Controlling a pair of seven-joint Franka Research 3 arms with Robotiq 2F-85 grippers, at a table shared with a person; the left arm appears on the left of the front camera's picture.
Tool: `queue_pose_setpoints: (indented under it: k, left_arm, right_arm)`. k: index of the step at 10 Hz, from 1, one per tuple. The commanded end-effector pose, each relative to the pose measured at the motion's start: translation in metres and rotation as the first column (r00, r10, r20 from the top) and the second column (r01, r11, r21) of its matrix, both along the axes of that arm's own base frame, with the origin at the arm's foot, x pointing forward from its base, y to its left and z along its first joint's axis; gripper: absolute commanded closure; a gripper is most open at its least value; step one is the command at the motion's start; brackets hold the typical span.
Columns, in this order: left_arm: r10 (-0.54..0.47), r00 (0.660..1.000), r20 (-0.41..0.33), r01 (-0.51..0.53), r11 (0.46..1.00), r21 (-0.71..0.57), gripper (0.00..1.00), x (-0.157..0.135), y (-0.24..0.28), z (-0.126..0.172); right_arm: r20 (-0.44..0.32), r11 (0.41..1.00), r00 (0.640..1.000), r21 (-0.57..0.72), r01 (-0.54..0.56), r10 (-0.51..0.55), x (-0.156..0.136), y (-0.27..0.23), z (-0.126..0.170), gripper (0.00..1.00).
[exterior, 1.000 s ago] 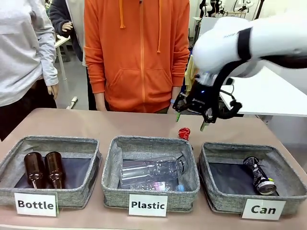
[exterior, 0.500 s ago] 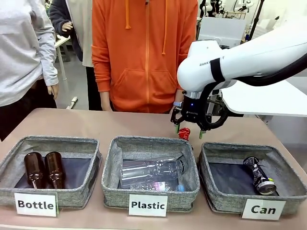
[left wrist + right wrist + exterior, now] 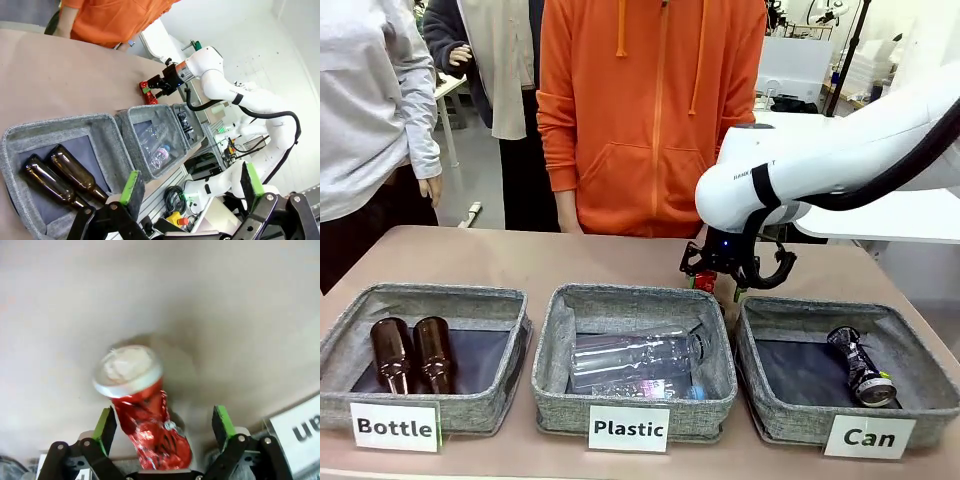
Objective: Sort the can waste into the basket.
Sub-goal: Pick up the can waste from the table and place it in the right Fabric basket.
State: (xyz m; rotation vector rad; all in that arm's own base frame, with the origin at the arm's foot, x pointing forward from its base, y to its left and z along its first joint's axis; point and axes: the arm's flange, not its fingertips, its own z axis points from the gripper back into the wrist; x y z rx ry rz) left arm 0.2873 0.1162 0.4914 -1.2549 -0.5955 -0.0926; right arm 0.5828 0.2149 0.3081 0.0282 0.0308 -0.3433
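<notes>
The shiny red crushed can (image 3: 142, 410) lies on the table just behind the baskets, and it also shows as a red can (image 3: 704, 282) below the white arm. My right gripper (image 3: 164, 423) is open and low over it, one green pad on each side and neither pressing it. From the front, the right gripper (image 3: 715, 288) hangs at the gap between the middle and right baskets. The dark printed can (image 3: 860, 366) lies inside the grey "Can" basket (image 3: 750, 322). My left gripper (image 3: 191, 184) is open and holds nothing, high above the table's left end.
The "Bottle" basket (image 3: 340, 330) holds two brown glass bottles (image 3: 412, 352). The "Plastic" basket (image 3: 552, 330) holds clear plastic bottles (image 3: 635, 357). A person in an orange hoodie (image 3: 650, 110) stands at the far edge, with another person in grey (image 3: 370, 100) at the left.
My right arm has come down and leftward until its open fingers straddle the red can. The person in orange has shifted to the right.
</notes>
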Motion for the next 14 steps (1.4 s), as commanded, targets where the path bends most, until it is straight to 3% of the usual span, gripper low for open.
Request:
queue_pose_setpoints:
  k: [1,5,6,8,9,10,11,12,13,14]
  left_arm:
    - [0.004,1.0,-0.001,-0.004,1.0,-0.02,0.0,-0.0011,-0.0007,0.0037]
    - [0.004,1.0,-0.001,-0.004,1.0,-0.02,0.0,-0.0011,-0.0007,0.0037]
    - [0.004,1.0,-0.001,-0.004,1.0,-0.02,0.0,-0.0011,-0.0007,0.0037]
    - [0.004,1.0,-0.001,-0.004,1.0,-0.02,0.0,-0.0011,-0.0007,0.0037]
    - [0.004,1.0,-0.001,-0.004,1.0,-0.02,0.0,-0.0011,-0.0007,0.0037]
    - [0.004,1.0,-0.001,-0.004,1.0,-0.02,0.0,-0.0011,-0.0007,0.0037]
    - [0.004,1.0,-0.001,-0.004,1.0,-0.02,0.0,-0.0011,-0.0007,0.0037]
    - [0.004,1.0,-0.001,-0.004,1.0,-0.02,0.0,-0.0011,-0.0007,0.0037]
    - [0.004,1.0,-0.001,-0.004,1.0,-0.02,0.0,-0.0011,-0.0007,0.0037]
    - [0.004,1.0,-0.001,-0.004,1.0,-0.02,0.0,-0.0011,-0.0007,0.0037]
  right_arm:
    - [0.028,0.997,0.998,0.05,-0.065,0.064,-0.008,-0.0018,-0.0129,0.0]
    - [-0.002,0.995,0.995,0.042,-0.095,0.095,-0.0073,-0.0019,-0.0155,0.0]
    - [-0.011,0.994,0.994,0.036,-0.108,0.108,-0.0077,0.0003,-0.0147,0.56]
    - [-0.009,0.993,0.993,0.024,-0.115,0.115,-0.0071,0.0039,-0.0132,0.57]
    - [-0.007,0.993,0.993,0.025,-0.117,0.117,-0.007,0.0043,-0.0127,0.62]
    - [-0.007,0.993,0.993,0.024,-0.117,0.117,-0.007,0.0045,-0.0125,0.73]
    - [-0.008,0.993,0.993,0.023,-0.12,0.12,-0.0071,0.0044,-0.0121,1.0]
    - [-0.008,0.992,0.993,0.025,-0.121,0.122,-0.007,0.0042,-0.0117,0.93]
    - [-0.001,0.992,0.992,0.025,-0.123,0.123,-0.0074,0.0042,-0.0109,1.0]
    - [0.002,0.992,0.992,0.026,-0.126,0.126,-0.0074,0.0042,-0.0097,1.0]
